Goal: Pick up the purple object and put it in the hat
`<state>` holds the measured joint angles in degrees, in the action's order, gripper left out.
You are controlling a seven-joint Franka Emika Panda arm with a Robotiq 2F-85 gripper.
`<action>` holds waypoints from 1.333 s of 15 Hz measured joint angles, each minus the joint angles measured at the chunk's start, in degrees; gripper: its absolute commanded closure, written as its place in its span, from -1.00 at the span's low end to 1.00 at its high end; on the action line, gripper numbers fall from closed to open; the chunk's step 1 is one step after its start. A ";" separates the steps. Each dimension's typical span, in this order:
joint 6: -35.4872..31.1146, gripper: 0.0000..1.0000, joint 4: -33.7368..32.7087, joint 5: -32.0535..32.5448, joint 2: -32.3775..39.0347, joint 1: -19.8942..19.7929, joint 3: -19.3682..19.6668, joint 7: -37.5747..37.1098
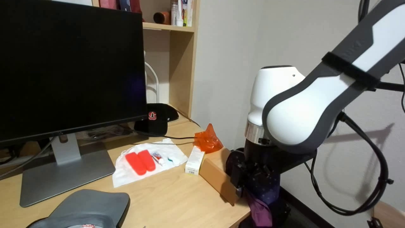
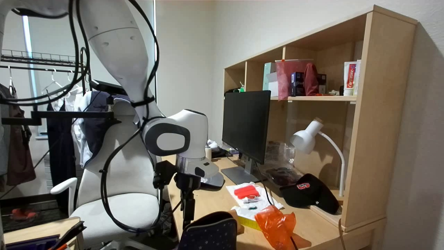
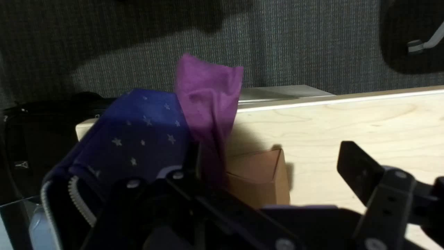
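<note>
The purple object (image 3: 210,90) is a floppy magenta cloth. In the wrist view it lies beside the starry pouch, over the desk's edge, and its lower part is dark beside the left finger. In an exterior view the purple object (image 1: 260,211) hangs below the gripper at the desk corner. My gripper (image 3: 272,159) is open, with its fingers wide apart. The left finger is at the cloth and pouch; the right finger is over bare desk. Whether the left finger touches the cloth cannot be told. The grey hat (image 1: 90,205) lies on the desk, far from the gripper; it also shows partly hidden (image 2: 212,183).
A dark blue starry zip pouch (image 2: 210,234) stands at the desk corner by a brown cardboard box (image 1: 218,182). A white box (image 1: 194,161), orange plastic (image 1: 208,139), red pieces on white paper (image 1: 141,161), a black cap (image 2: 310,194) and a monitor (image 1: 72,72) stand beyond.
</note>
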<state>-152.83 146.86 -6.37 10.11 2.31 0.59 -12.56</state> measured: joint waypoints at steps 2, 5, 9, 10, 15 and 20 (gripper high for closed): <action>-3.17 -1.00 -0.20 0.01 2.52 0.00 0.22 0.00; -5.74 -1.00 -0.21 -2.20 3.77 -0.06 -0.40 0.51; -5.75 -1.00 -0.21 -2.34 3.50 -0.04 -0.54 0.50; -5.66 -1.00 -0.26 -2.08 3.58 0.07 -0.38 0.21; -5.53 -1.00 -1.30 -3.13 6.62 -0.50 -0.70 0.45; -9.20 -1.00 -2.96 -5.49 11.90 -2.96 -3.25 3.69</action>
<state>-162.03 143.90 -11.86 22.01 -0.65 -2.66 -8.88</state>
